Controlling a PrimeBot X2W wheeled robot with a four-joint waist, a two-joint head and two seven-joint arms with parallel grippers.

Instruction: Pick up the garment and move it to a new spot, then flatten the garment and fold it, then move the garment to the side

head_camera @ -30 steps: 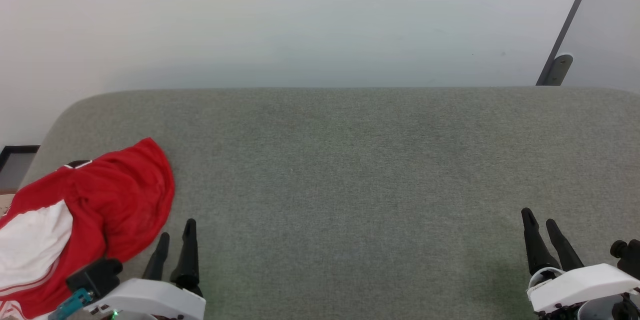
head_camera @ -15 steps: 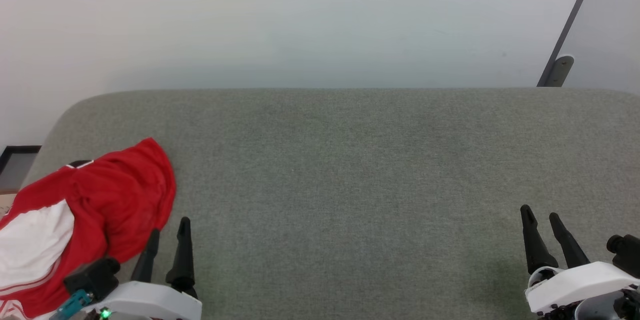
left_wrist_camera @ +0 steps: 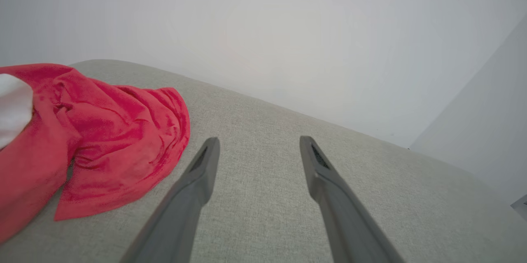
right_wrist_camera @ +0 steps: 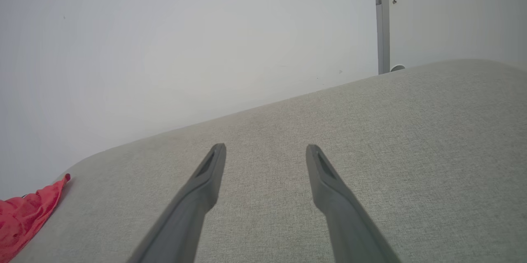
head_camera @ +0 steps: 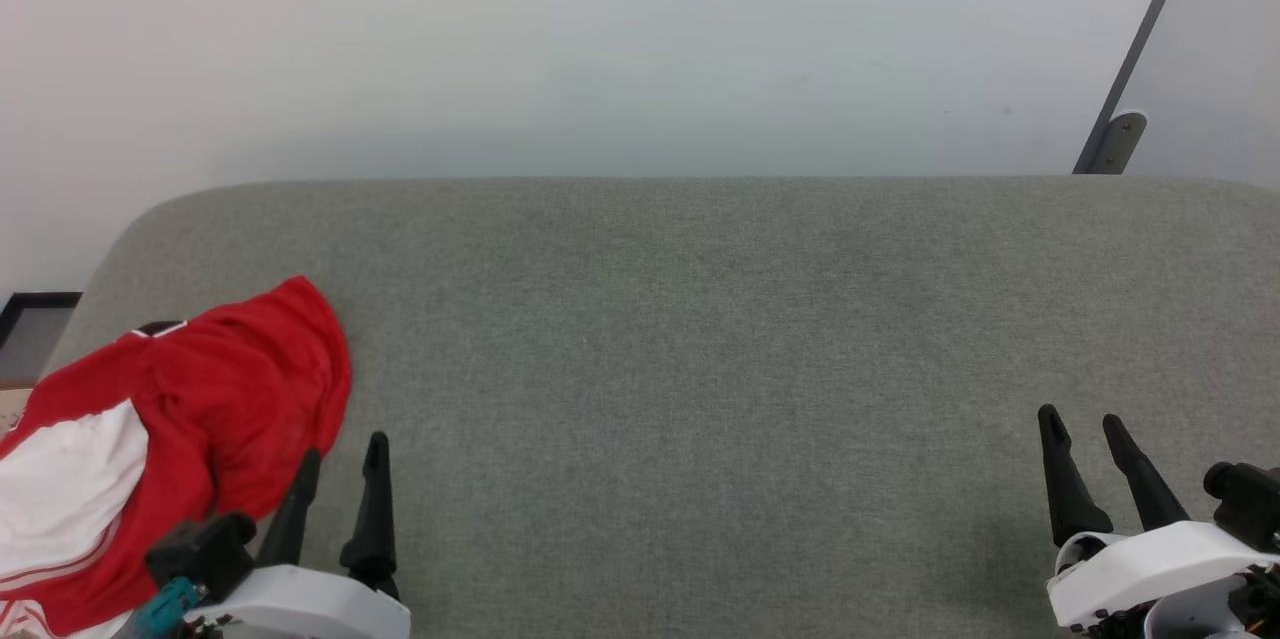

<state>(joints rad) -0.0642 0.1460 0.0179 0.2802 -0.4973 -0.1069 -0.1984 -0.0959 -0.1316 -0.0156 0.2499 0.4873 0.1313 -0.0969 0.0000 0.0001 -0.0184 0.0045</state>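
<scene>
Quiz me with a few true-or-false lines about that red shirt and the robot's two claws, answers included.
1. The red jersey shirt lies bunched at the robot's left end of the grey padded surface. True.
2. The left gripper is clamped on the shirt. False: it is open and empty, beside the shirt's edge.
3. The right gripper is open over bare grey padding. True.
4. The shirt is folded into a neat flat rectangle. False: it is wrinkled and heaped, not folded.
</scene>
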